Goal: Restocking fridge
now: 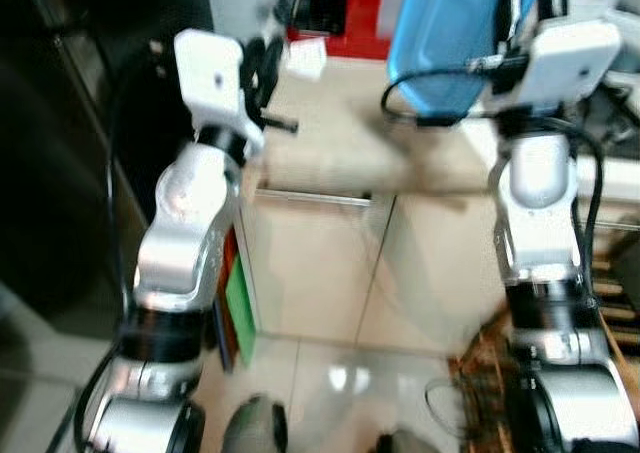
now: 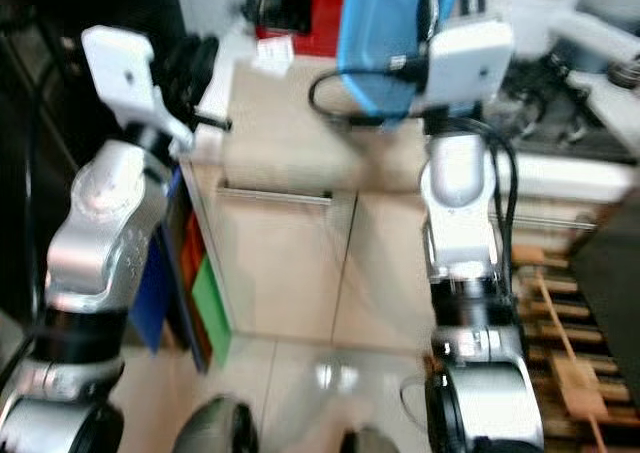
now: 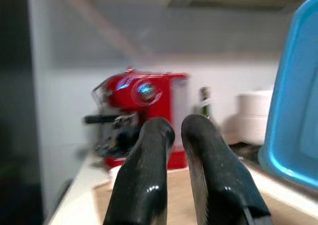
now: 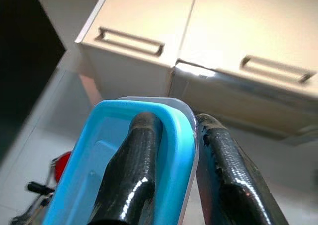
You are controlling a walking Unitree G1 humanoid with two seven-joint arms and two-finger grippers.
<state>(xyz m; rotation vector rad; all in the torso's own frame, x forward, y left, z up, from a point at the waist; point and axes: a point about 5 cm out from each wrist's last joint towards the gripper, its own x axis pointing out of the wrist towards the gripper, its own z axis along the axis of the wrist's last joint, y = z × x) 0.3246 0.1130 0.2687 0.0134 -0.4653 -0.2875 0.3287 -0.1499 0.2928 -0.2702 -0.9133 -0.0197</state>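
A blue plastic container (image 1: 440, 38) with a clear lid hangs tilted above the beige counter (image 1: 350, 138), held by its rim. My right gripper (image 4: 174, 140) is shut on the blue container (image 4: 119, 150), one finger inside the rim and one outside. My left gripper (image 3: 171, 130) is raised over the counter's left end with its two black fingers (image 3: 146, 170) pressed together and nothing between them. A dark tall surface, possibly the fridge (image 1: 50, 153), stands at the left.
A red coffee machine (image 3: 136, 111) stands at the back of the counter by a white wall. Beige cabinet doors (image 1: 320, 263) lie below the counter. Green and red items (image 1: 238, 303) fill the gap beside the cabinet. A stove (image 2: 560, 113) is at right.
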